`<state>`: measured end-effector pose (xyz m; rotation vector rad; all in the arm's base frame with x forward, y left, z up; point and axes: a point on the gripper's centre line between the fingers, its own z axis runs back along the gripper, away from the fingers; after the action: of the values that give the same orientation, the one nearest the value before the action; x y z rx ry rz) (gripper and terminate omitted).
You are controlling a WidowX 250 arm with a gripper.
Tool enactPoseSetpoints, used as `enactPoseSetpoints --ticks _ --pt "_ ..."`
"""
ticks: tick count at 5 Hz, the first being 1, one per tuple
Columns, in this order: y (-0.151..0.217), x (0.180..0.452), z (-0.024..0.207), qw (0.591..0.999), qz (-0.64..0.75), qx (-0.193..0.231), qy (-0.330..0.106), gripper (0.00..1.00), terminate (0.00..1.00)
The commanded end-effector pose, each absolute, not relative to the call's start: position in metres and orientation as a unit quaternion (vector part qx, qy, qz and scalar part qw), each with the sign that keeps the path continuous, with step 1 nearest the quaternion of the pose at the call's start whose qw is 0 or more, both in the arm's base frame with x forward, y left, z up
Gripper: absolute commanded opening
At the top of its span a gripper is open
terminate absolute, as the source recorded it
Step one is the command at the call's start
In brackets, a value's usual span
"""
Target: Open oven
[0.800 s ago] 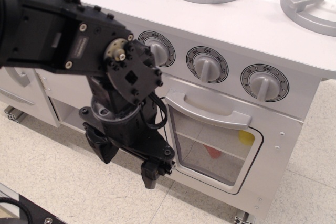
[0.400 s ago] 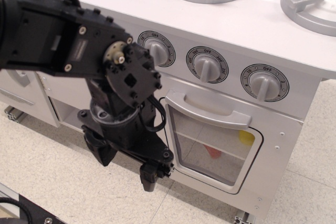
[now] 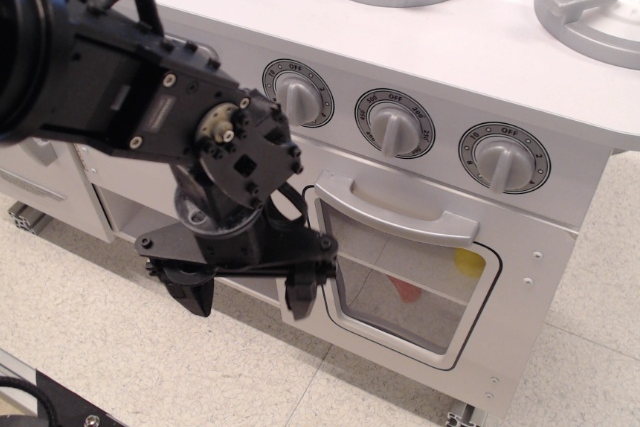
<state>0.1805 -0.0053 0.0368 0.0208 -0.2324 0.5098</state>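
Oven [image 3: 420,267] at centre right, under the white worktop [image 3: 480,47], door shut, wide bar handle [image 3: 395,212] across the top of its window, three dials [image 3: 395,127] above. Two small coloured items dimly visible behind the glass. Gripper [image 3: 250,292] low at the door's left edge, fingers [image 3: 298,295] spread wide and pointing down, holding nothing, apparently lining up beside the door before reaching for the handle. Compared with a moment earlier: wrist rotated and shifted right, right finger now overlapping the door frame, fingers set farther apart, door unchanged
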Motion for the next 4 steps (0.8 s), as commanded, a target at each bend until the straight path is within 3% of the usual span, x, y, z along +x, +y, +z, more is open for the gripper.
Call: enactPoseSetpoints --ticks 1,2,4 --pt "0.014 0.216 0.036 0.87 0.478 -0.036 -0.114 1.0 0.0" --pt "0.02 0.227 0.02 0.806 0.587 -0.047 -0.063 1.0 0.0" --pt "0.014 0.257 0.006 0.776 0.613 -0.112 -0.097 1.0 0.0"
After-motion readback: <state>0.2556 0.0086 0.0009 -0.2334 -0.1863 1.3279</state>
